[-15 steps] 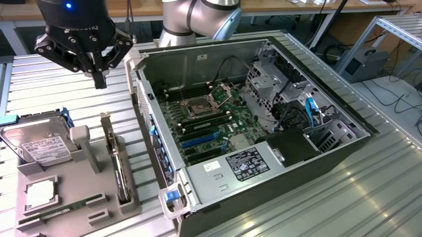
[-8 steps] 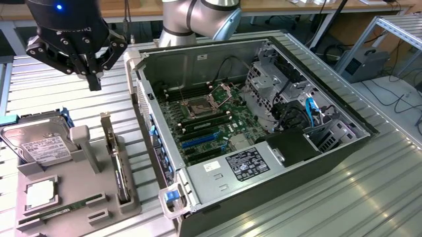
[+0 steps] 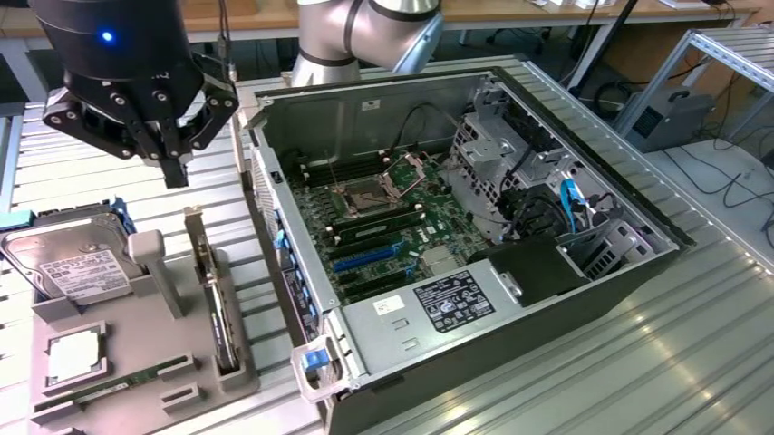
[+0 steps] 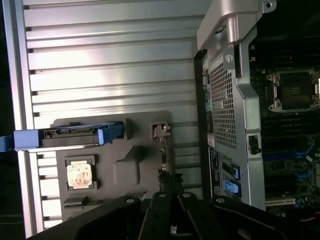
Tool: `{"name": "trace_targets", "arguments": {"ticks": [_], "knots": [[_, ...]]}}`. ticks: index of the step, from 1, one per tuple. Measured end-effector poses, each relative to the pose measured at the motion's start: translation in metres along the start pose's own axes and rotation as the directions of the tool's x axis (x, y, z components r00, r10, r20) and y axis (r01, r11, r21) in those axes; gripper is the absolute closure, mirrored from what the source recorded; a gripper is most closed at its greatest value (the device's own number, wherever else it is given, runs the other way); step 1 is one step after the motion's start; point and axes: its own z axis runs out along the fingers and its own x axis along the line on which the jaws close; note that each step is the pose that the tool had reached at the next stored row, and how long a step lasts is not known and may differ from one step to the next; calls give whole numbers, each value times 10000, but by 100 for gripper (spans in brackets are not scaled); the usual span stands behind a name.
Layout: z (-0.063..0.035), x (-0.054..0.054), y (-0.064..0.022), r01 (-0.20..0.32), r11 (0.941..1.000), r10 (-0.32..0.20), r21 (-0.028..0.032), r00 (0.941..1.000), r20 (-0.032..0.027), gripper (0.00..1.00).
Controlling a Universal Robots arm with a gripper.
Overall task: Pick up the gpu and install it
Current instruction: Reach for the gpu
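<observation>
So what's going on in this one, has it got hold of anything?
Not yet. The robot arm's tool is shut and empty, hanging above the grey parts holder, roughly over the gpu. The gpu stands on edge in its slot, beside the hard drive, and has not been picked up. The open computer case lies next to the holder with its motherboard exposed.

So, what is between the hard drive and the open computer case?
The gpu, standing on edge in the grey holder; the exterior view shows it.
</observation>
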Motion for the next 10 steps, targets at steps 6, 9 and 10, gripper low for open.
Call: {"name": "trace_targets", "arguments": {"ticks": [6,9,10], "knots": [[-10,-17,-243,0,10000,0,-1,10000,1,89],[-16,-27,-384,-1,10000,1,0,10000,1,89],[-17,-30,-420,0,10000,0,0,10000,1,89]]}}
